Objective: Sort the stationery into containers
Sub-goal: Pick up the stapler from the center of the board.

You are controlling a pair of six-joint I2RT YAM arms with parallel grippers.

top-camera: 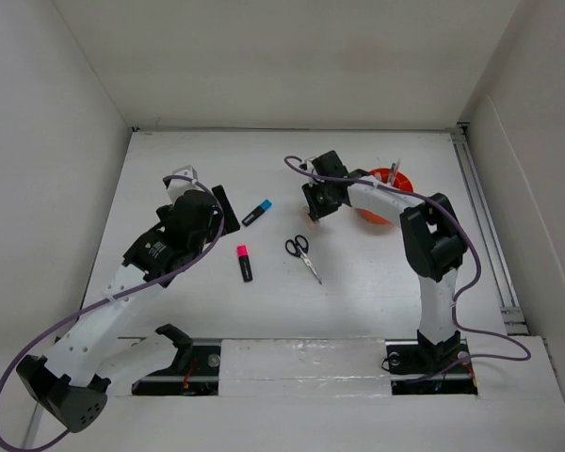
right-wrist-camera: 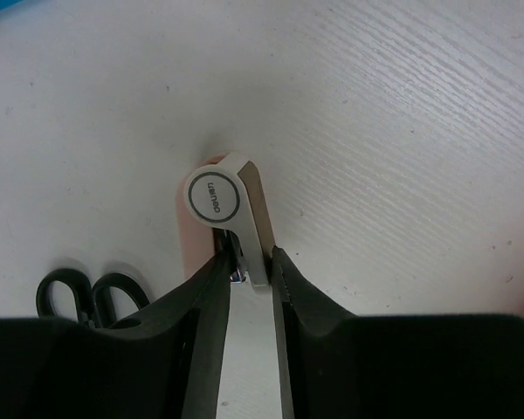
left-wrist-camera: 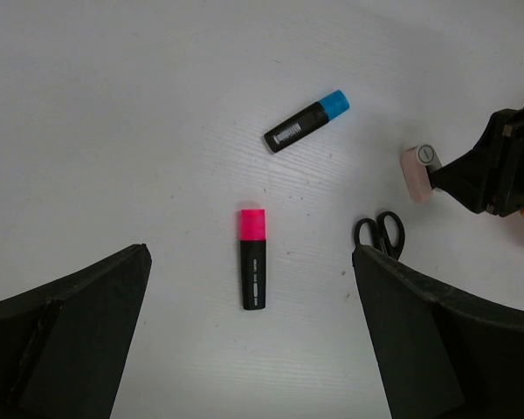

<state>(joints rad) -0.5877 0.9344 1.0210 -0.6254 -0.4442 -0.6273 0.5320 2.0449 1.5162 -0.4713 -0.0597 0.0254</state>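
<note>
white walls [top-camera: 264,56] enclose a white table [top-camera: 358,301] bearing scissors [top-camera: 302,252], highlighter [top-camera: 244,263], marker [top-camera: 257,213].

Bright, even light over the white worktop [top-camera: 358,282] — soft shadows only; close fingers [right-wrist-camera: 201,349] show dark and slightly blurred.

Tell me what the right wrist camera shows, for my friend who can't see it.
The right pincer is shut on a small pinkish-beige piece with a round white label, seen close up against the white table. The black-handled scissors peek in at the lower left.
</note>
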